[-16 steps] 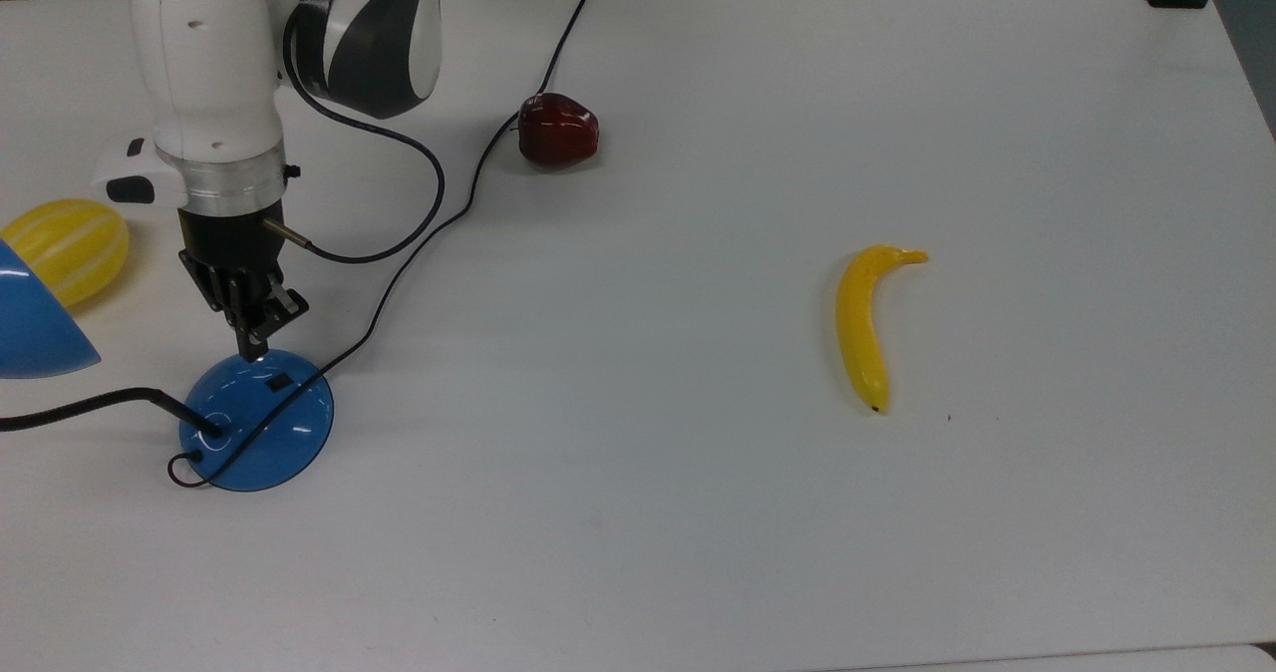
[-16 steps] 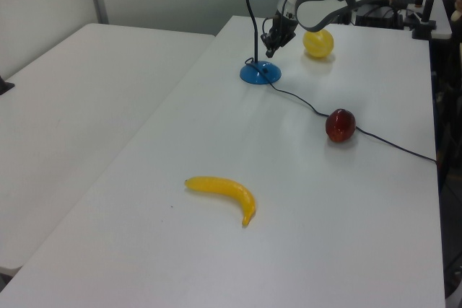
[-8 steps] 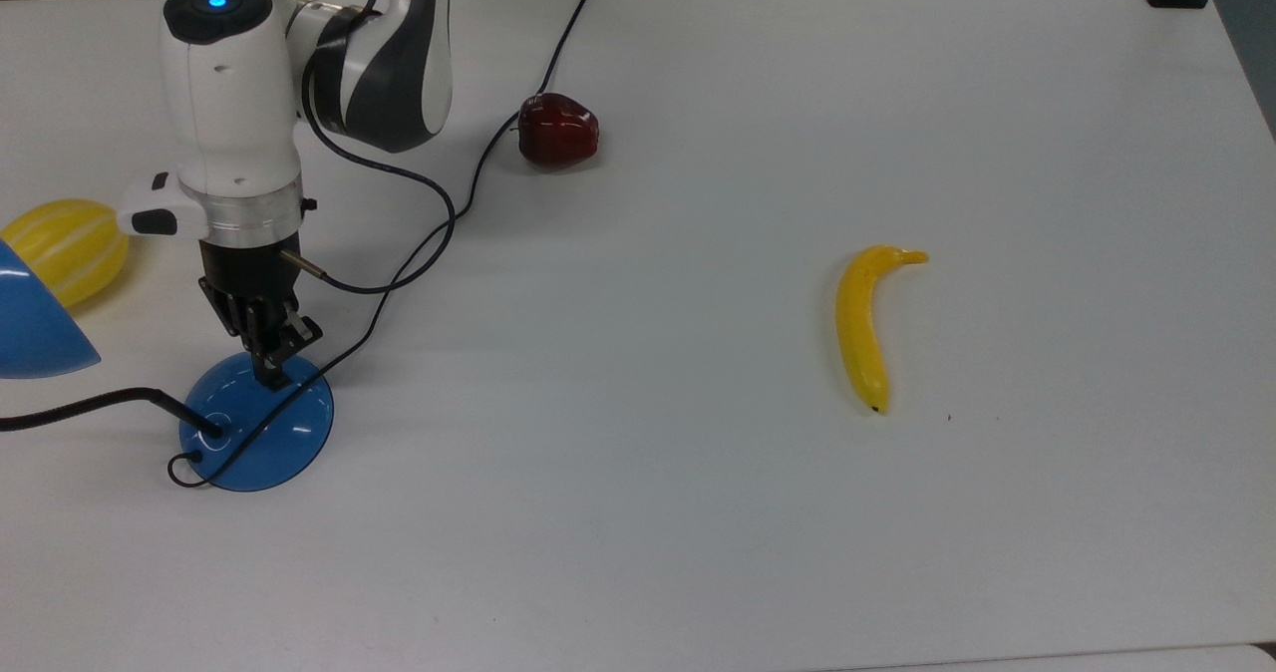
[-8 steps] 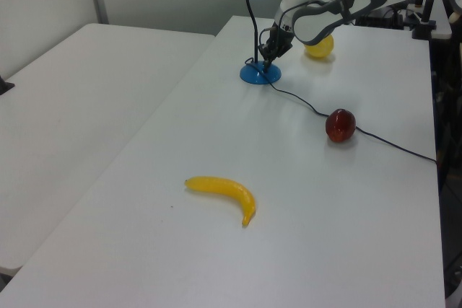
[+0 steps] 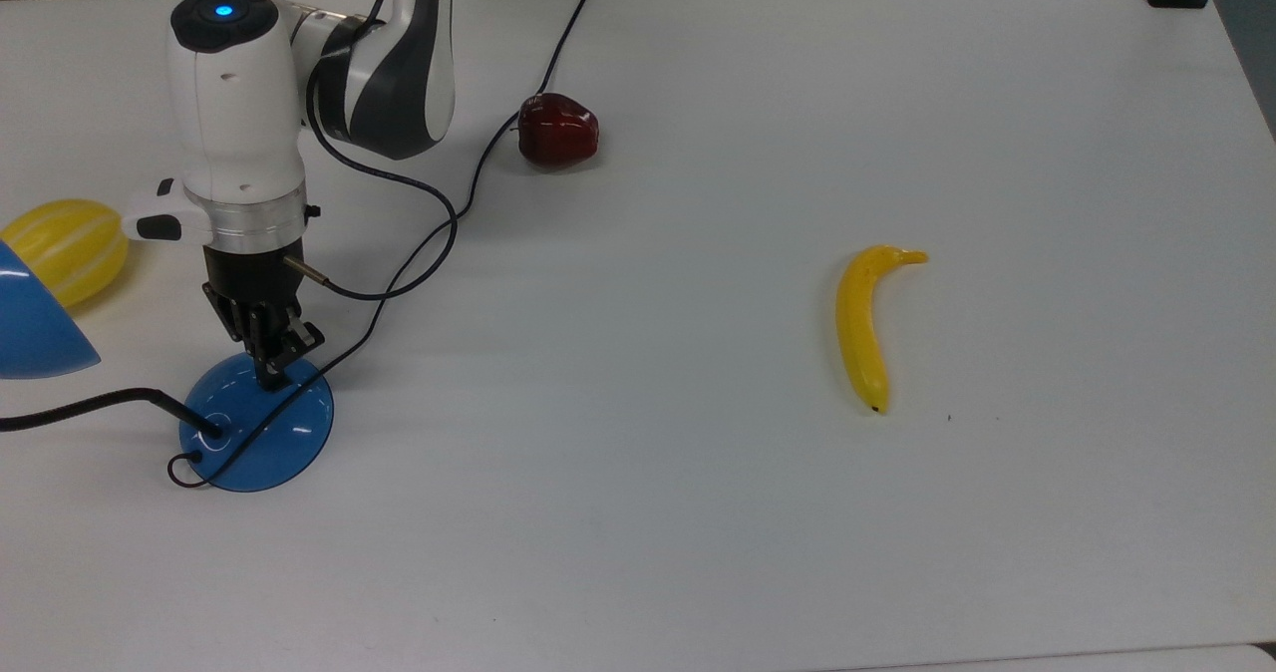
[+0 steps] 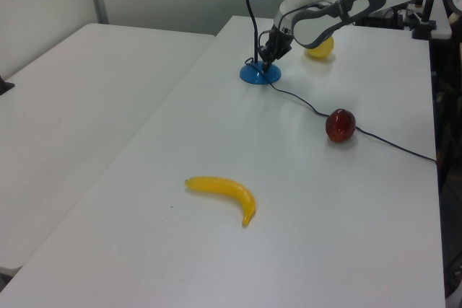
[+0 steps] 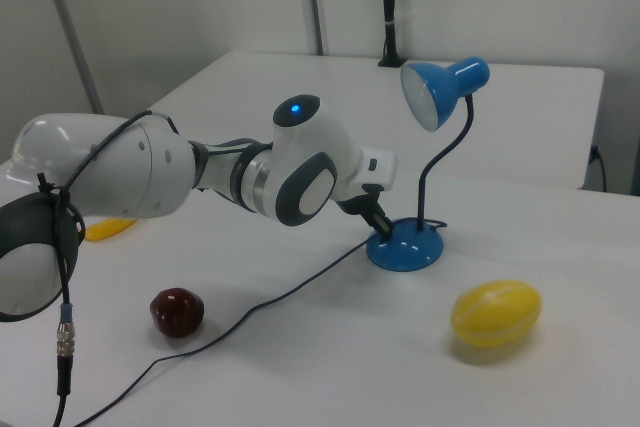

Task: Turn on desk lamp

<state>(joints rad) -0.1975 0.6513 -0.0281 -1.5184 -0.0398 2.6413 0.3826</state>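
Where the top view looks down, the gripper (image 5: 269, 381) presses its pinched-together fingers onto the lamp (image 5: 256, 423) base near the table's (image 5: 698, 512) left edge. Seen from the left view, the lamp (image 6: 258, 71) stands at the far end, beyond a banana (image 6: 221, 192). From the right view, the lamp (image 7: 405, 246) sits behind a melon (image 7: 496, 313).
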